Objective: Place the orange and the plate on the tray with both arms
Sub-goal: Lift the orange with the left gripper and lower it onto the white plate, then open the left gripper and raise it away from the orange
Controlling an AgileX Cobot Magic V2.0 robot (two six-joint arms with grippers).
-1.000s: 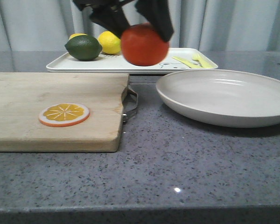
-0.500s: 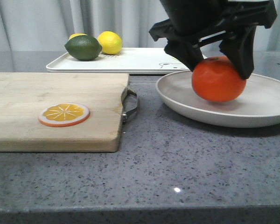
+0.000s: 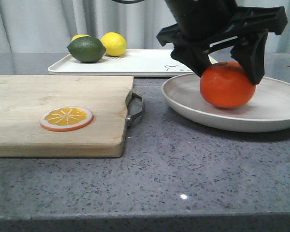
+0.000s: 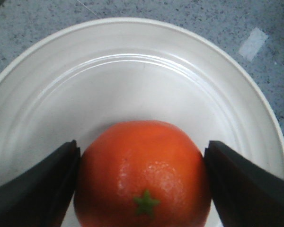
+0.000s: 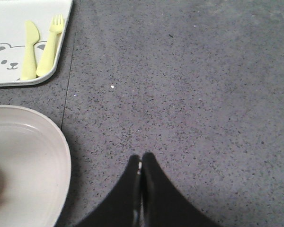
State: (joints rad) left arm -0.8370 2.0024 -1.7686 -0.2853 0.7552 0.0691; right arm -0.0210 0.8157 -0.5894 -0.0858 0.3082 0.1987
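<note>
Left gripper (image 3: 226,72): black fingers (image 4: 35,189) sit on either side of the orange (image 3: 227,84), touching its skin in the wrist view; it is releasing the fruit.
Orange: rests inside the plate (image 3: 275,104), stem end up, a green star-shaped calyx showing toward the wrist camera.
Plate: off-white, sits on the grey speckled counter (image 3: 183,164), just in front of the tray (image 3: 135,63) and beside the cutting board (image 3: 48,111).
Right gripper (image 5: 141,189): fingertips pressed together with nothing between them, above bare counter near the plate's rim.
Tray: at the back of the counter, holding an avocado (image 3: 86,49), a lemon (image 3: 113,43), and a pale yellow knife (image 5: 29,49) and fork (image 5: 49,45) near its bear drawing (image 5: 2,52).
Cutting board: wooden, carrying a flat orange slice (image 3: 66,118).
</note>
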